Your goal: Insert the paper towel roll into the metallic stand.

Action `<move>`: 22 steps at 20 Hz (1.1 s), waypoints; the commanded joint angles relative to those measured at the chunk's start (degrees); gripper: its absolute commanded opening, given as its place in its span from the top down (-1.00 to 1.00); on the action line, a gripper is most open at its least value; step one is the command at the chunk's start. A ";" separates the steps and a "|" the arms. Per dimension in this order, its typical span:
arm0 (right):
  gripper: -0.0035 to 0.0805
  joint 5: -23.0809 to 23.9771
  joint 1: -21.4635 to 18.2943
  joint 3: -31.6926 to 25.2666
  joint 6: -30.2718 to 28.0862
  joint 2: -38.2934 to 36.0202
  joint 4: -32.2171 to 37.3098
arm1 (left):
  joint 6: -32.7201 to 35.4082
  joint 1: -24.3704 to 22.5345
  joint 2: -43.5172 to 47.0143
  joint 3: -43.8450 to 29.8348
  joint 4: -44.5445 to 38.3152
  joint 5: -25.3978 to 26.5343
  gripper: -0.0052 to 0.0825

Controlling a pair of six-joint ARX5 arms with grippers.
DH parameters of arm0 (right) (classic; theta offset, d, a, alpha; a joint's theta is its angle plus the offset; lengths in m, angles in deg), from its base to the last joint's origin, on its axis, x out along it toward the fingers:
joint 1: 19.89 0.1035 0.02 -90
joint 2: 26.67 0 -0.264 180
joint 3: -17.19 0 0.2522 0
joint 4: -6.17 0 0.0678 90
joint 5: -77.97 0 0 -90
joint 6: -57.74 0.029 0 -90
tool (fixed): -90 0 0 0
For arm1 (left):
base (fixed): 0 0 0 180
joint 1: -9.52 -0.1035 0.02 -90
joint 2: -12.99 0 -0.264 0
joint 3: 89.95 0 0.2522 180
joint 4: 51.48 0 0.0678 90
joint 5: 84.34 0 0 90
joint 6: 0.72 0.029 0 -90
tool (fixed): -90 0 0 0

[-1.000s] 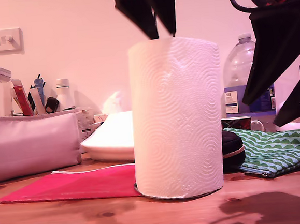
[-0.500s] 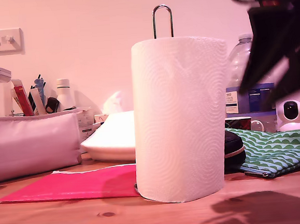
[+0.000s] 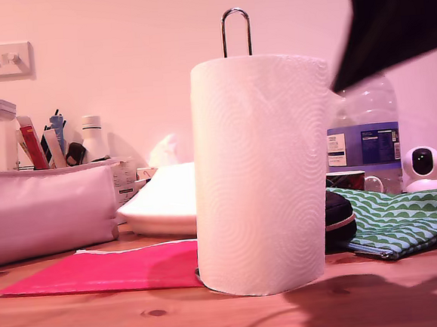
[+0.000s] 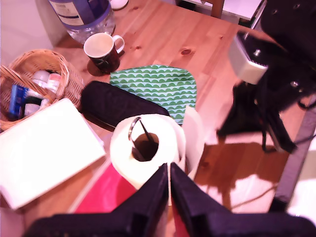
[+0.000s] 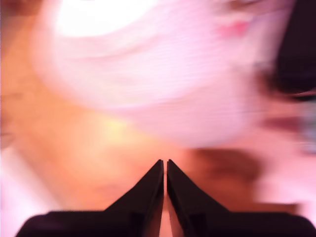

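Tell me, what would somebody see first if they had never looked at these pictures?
The big white paper towel roll would catch the eye first, standing upright in the middle of the exterior view on the wooden table. The shiny loop of the metallic stand pokes out of its top. A bright red sheet lies flat toward the exterior view's left, and a green wavy-patterned pouch sits toward its right.

My first hand (image 4: 169, 170) and my second hand (image 5: 164, 165), both closed, fingertips together, holding nothing.

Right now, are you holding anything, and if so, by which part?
Nothing. My first gripper and my second gripper are both shut on air; the paper towel roll stands free on the metallic stand.
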 commanded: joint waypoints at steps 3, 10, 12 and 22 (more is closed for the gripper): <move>0.93 7.48 -0.09 0.00 -1.92 -3.65 1.05 | 0.37 -0.15 1.51 -0.92 -0.90 -0.11 0.94; 0.93 12.83 -0.09 -0.04 -6.84 -11.19 2.01 | 0.28 -0.28 1.55 -5.60 -7.48 -1.77 0.94; 0.93 13.62 -0.09 -0.15 -7.37 -13.35 1.86 | 0.42 -0.26 2.34 -10.58 -8.81 -2.16 0.94; 0.93 15.58 -0.09 -8.33 -6.82 -27.71 4.85 | -4.15 0.83 18.58 -43.54 -35.04 -2.25 0.94</move>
